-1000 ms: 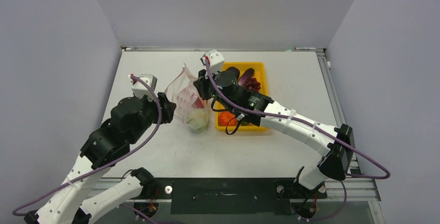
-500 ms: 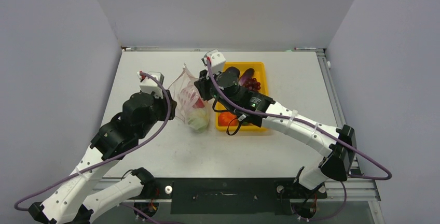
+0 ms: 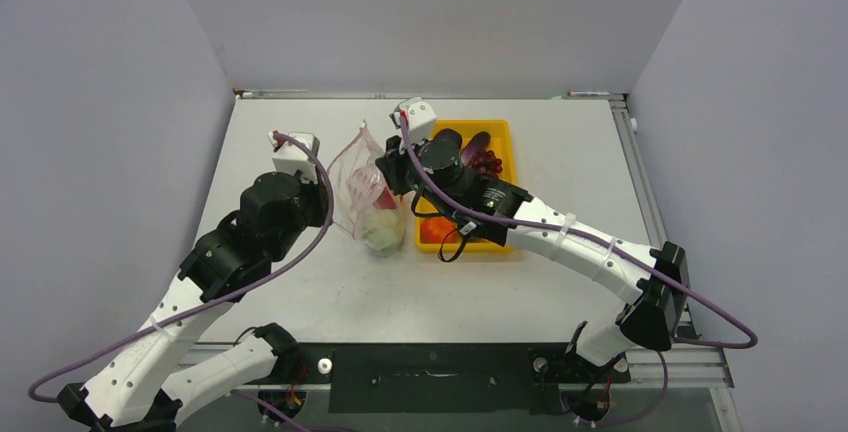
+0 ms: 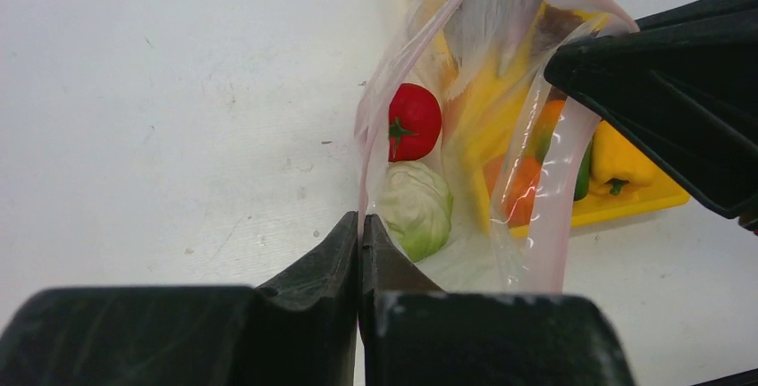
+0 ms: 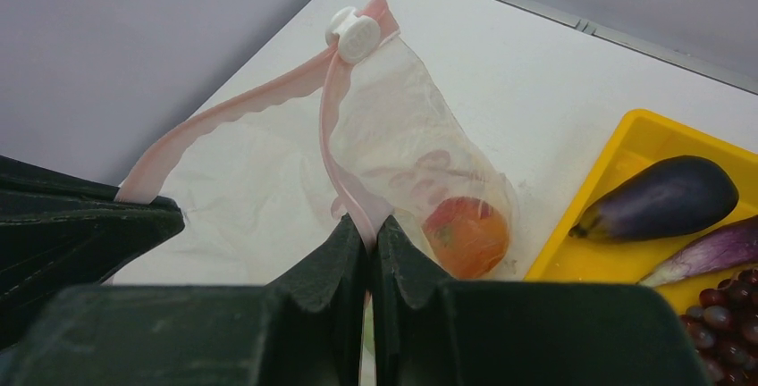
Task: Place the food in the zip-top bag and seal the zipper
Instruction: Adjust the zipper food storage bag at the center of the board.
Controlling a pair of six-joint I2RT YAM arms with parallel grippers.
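Note:
The clear dotted zip-top bag (image 3: 362,190) stands open on the table, left of the yellow tray (image 3: 505,132). Inside it lie a red tomato (image 4: 414,121) and a pale green cabbage piece (image 4: 416,209). My left gripper (image 4: 362,221) is shut on the bag's left mouth edge, on the pink zipper (image 4: 368,136). My right gripper (image 5: 371,225) is shut on the opposite zipper strip (image 5: 344,180); the white slider (image 5: 353,29) sits at the far end. The left gripper (image 3: 332,212) and the right gripper (image 3: 385,177) hold the mouth apart. An eggplant (image 5: 661,198), grapes (image 5: 728,310) and a yellow pepper (image 4: 617,158) remain in the tray.
The tray (image 5: 626,149) lies directly right of the bag, under my right arm (image 3: 560,232). An orange piece (image 3: 436,229) sits at its near end. Grey walls close in the table on the left, back and right.
My left arm has moved forward and to the right, and its gripper has just closed on the bag edge. The bag mouth is narrower. The right gripper has hardly moved.

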